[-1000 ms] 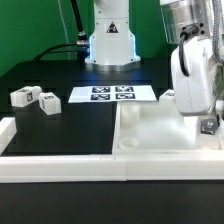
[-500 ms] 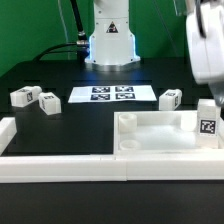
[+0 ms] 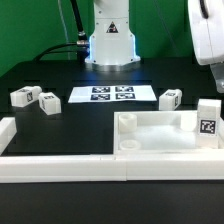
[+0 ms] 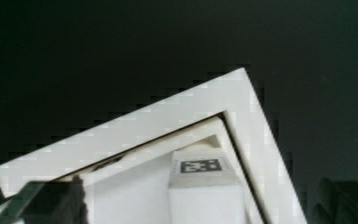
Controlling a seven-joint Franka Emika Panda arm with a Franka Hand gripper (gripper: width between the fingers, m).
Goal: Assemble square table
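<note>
The square table's white panel (image 3: 150, 135) lies flat at the exterior view's right, its round corner sockets facing up. One tagged white leg (image 3: 207, 116) stands upright at its near right corner. The wrist view shows this leg (image 4: 201, 172) and the panel corner (image 4: 176, 105) from above. Another leg (image 3: 170, 98) lies behind the panel, and two more lie at the left (image 3: 22, 97) (image 3: 47, 102). My gripper (image 3: 213, 58) hangs high above the standing leg, apart from it. In the wrist view my gripper (image 4: 190, 205) is open and empty.
The marker board (image 3: 112, 94) lies at the back middle in front of the robot base (image 3: 110, 45). A long low white border wall (image 3: 90, 167) runs along the front and turns back at the left (image 3: 7, 130). The table is black.
My gripper has let go of the leg at the panel's right corner and risen straight up. The leg stays standing there.
</note>
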